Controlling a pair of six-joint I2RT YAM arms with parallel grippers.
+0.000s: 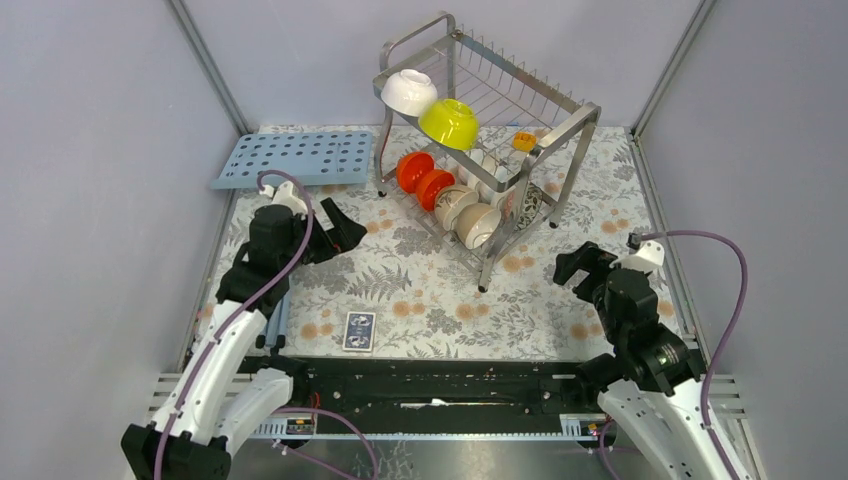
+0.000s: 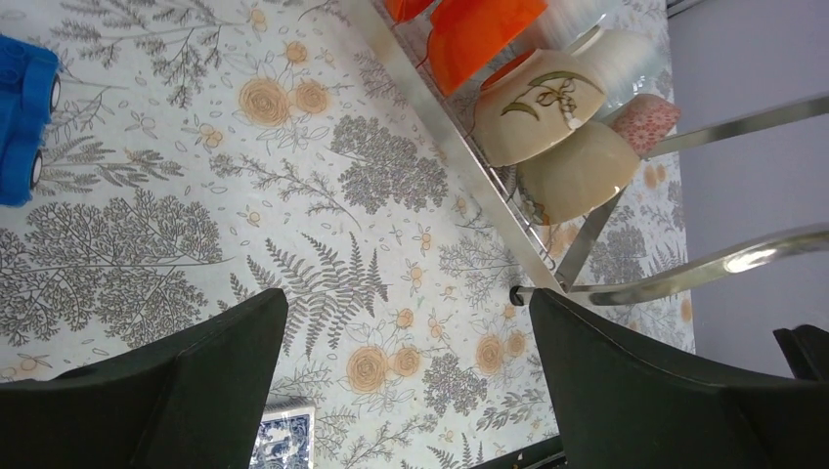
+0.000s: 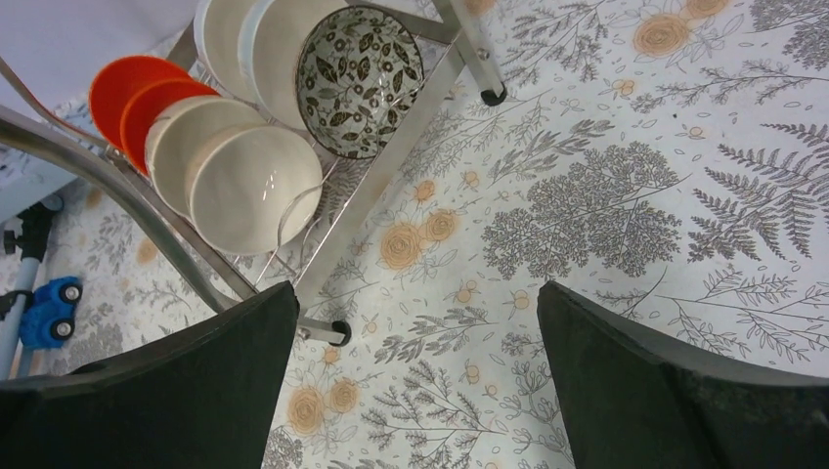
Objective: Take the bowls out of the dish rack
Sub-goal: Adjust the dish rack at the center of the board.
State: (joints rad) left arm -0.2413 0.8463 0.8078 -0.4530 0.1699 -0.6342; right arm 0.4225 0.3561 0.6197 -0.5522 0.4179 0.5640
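The steel wire dish rack point(image 1: 560, 125) stands at the table's back. Its top tier holds a white bowl point(image 1: 408, 91) and a yellow-green bowl point(image 1: 448, 122). The lower tier holds two orange-red bowls point(image 1: 414, 172), two beige bowls point(image 1: 466, 215), white bowls and a dark patterned bowl point(image 3: 360, 80). My left gripper point(image 1: 342, 228) is open and empty, left of the rack. My right gripper point(image 1: 578, 265) is open and empty, right of the rack's front corner. The left wrist view shows the orange-red bowls point(image 2: 481, 34) and the beige bowls point(image 2: 552, 137). The right wrist view shows the beige bowls point(image 3: 239, 176).
A flat light-blue perforated tray point(image 1: 297, 158) lies at the back left. A small yellow-orange block point(image 1: 524, 141) sits on the rack's top tier. A blue patterned card box point(image 1: 359, 331) lies near the front edge. A blue toy point(image 2: 24, 117) lies at left. Grey walls enclose the table.
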